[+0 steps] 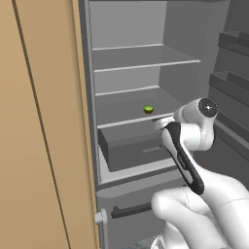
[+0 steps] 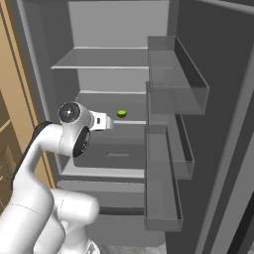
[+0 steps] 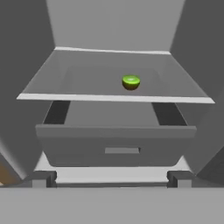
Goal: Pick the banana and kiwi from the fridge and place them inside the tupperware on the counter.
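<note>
Nearest the hand camera, two small dark fingertips (image 3: 41,178) of the claw (image 3: 111,179) stand wide apart at the bottom of the hand view with nothing between them: the claw is spread and carries no object. Just beyond them sits a dark grey drawer (image 3: 116,146) with a small pale handle recess in the front, pulled slightly forward under the lowest grey shelf (image 3: 65,85).

On that shelf, in the tall grey cabinet-style fridge (image 1: 126,29), rests the small round lime-green kiwi (image 3: 131,82), somewhat right of centre and set back from the shelf's front edge. It touches only the shelf. The claw is well short of it, outside the shelf edge and roughly level with it.

Both base views show the white arm reaching toward the open compartment. The grey door bins (image 2: 168,74) stand open at the right, and the tan wood-panelled surface (image 1: 39,126) lies at the left.

Task status, as a judgement: the kiwi is not yet picked. No banana lies on the visible shelves; its location cannot be determined. Remaining: approach, grasp the kiwi, and transfer it to the container.
</note>
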{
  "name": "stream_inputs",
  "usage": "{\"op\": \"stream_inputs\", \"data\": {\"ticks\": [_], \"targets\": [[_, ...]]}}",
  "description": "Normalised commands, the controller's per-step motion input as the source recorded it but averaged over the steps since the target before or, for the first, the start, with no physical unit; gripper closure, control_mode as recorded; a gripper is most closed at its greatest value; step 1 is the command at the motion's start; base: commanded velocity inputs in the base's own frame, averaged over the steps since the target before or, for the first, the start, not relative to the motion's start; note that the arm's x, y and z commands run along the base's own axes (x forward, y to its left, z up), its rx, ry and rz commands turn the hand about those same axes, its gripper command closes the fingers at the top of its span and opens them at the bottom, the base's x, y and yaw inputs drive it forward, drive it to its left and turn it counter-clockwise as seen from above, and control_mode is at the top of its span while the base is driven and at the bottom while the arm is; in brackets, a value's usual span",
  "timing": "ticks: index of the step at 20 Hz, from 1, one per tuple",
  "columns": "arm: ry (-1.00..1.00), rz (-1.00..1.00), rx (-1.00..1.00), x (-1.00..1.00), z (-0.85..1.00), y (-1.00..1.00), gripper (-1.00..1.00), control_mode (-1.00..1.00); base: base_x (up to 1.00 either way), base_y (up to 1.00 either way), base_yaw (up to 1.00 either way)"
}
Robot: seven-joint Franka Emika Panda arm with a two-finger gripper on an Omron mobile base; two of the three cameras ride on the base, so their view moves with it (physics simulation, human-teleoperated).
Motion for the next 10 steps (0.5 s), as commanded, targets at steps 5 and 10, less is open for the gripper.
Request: {"op": "stream_inputs", "data": {"ticks": [5,10], "targets": [[0.01,0.0,0.0,0.25,0.0,-0.2,-1.0,-1.0,0.0,0.0,0.0],[0.03,0.0,0.0,0.48,0.0,-0.11,-1.0,-1.0,0.0,0.0,0.0]]}}
